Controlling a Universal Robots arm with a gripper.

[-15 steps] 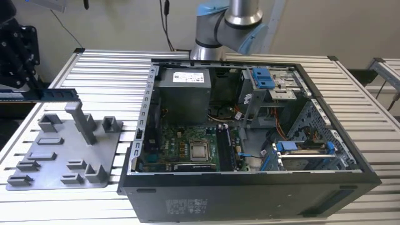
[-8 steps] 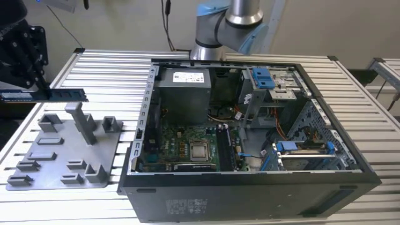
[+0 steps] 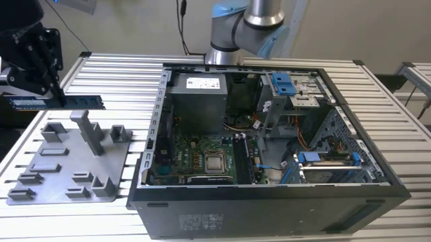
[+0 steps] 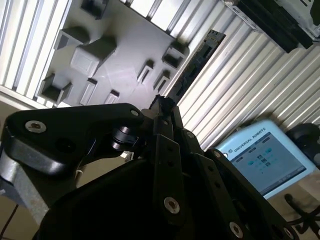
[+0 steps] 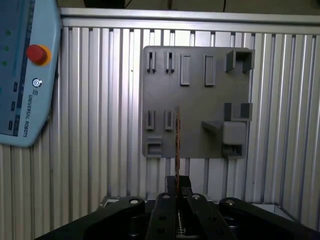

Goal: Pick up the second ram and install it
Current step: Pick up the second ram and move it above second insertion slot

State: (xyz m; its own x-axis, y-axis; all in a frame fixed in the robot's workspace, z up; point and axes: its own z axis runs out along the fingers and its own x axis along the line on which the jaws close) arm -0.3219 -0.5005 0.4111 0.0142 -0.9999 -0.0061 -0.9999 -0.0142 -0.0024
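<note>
gripper (image 3: 54,95): jaws pinching the ram (image 3: 81,102) from above, partway along its length.
ram: held level in the air above the tray (image 3: 67,174), well clear of its post (image 3: 88,132), not touching; seen edge-on in the first wrist view (image 5: 177,142).
tray: grey, on the bench (image 3: 121,65) near the edge at the exterior view's left.
case (image 3: 269,212): open, mid-bench, beside the tray.
pendant (image 5: 25,75): beside the tray, well apart.
</note>
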